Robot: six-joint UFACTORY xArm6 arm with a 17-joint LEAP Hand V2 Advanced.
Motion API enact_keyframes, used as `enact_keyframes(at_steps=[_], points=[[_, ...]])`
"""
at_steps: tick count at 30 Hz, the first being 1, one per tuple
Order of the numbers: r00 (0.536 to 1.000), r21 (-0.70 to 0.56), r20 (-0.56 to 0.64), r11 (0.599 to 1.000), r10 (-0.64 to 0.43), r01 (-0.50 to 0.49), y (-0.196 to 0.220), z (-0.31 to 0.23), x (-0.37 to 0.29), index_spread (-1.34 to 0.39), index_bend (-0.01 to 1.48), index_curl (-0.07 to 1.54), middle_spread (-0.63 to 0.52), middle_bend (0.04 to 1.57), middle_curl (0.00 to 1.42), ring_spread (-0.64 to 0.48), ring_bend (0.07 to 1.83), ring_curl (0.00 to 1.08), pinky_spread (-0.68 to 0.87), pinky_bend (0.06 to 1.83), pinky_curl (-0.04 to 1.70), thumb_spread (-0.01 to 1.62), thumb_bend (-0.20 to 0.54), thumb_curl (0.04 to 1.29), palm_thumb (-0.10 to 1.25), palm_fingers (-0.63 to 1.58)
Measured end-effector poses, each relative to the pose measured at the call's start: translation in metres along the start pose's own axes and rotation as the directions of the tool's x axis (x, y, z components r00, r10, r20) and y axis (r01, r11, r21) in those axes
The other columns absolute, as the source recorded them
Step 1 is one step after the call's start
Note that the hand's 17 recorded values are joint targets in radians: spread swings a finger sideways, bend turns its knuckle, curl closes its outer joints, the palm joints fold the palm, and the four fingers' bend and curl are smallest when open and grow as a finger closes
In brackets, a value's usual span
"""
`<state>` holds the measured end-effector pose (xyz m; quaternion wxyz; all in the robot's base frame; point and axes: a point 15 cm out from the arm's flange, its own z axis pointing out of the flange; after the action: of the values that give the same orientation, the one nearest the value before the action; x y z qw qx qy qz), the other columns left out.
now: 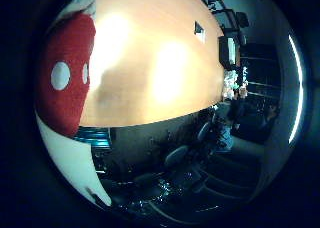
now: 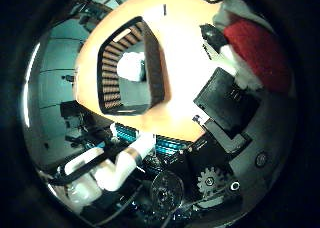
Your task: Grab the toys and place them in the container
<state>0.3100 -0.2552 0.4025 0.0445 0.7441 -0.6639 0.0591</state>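
A red toy with white spots and a white underside (image 1: pixel 65 73) fills one side of the little finger side view, close against the palm and well above the wooden table (image 1: pixel 160 68). In the thumb side view the same red and white toy (image 2: pixel 255 48) sits between black finger parts of my hand (image 2: pixel 225 98), which curl against it. A dark open container (image 2: pixel 157 68) stands on the table, away from the hand; I see a white object in it. A white finger (image 2: pixel 120 168) reaches out past the table's edge.
Dark office chairs (image 1: pixel 180 158) stand beyond the table's edge. Some small objects (image 1: pixel 232 83) and a dark box (image 1: pixel 228 50) sit at the table's far end. Bare wood lies around the container.
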Motion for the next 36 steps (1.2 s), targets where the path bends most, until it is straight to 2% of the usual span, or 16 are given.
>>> enact_keyframes(at_steps=[6,12,20,28,30,34,35,36], points=[[0.999,0.083,-0.008,0.996,-0.034,0.035,-0.032,-0.058,-0.056,-0.26,1.04,0.88,-0.18,1.26,0.86,-0.25,1.31,0.77,-0.25,1.11,0.97,0.72,-0.018,0.78,1.04,1.06],[0.994,0.149,-0.003,0.983,-0.112,0.111,-0.063,-0.094,-0.141,-0.26,1.04,0.89,-0.18,1.26,0.87,-0.26,1.29,0.79,-0.26,1.08,1.00,0.70,-0.020,0.81,1.04,1.06],[0.981,0.198,0.048,0.965,-0.187,0.174,-0.089,-0.109,-0.241,-0.27,1.03,0.90,-0.17,1.25,0.88,-0.26,1.28,0.81,-0.27,1.06,1.03,0.68,-0.019,0.84,1.04,1.06],[0.973,0.271,0.085,0.945,-0.215,0.185,-0.110,-0.115,-0.277,-0.27,1.03,0.91,-0.17,1.24,0.90,-0.26,1.27,0.82,-0.27,1.04,1.05,0.67,-0.020,0.85,1.03,1.06],[0.972,0.276,0.086,0.943,-0.218,0.187,-0.110,-0.116,-0.279,-0.27,1.02,0.91,-0.18,1.23,0.90,-0.26,1.27,0.82,-0.28,1.05,1.05,0.71,-0.035,0.84,0.99,1.08],[0.971,0.270,0.088,0.944,-0.221,0.190,-0.108,-0.116,-0.280,-0.29,0.86,0.85,-0.19,1.15,0.83,-0.26,1.21,0.75,-0.33,0.97,0.97,0.99,-0.042,0.68,0.84,1.02],[0.971,0.262,0.090,0.946,-0.222,0.192,-0.106,-0.115,-0.280,-0.31,0.72,0.83,-0.20,1.09,0.81,-0.26,1.19,0.74,-0.37,0.95,0.95,1.04,-0.055,0.61,0.75,0.85],[0.970,0.254,0.092,0.947,-0.224,0.195,-0.104,-0.114,-0.280,-0.34,0.62,0.79,-0.21,1.06,0.78,-0.27,1.16,0.71,-0.40,0.93,0.92,1.07,-0.049,0.56,0.70,0.77]])
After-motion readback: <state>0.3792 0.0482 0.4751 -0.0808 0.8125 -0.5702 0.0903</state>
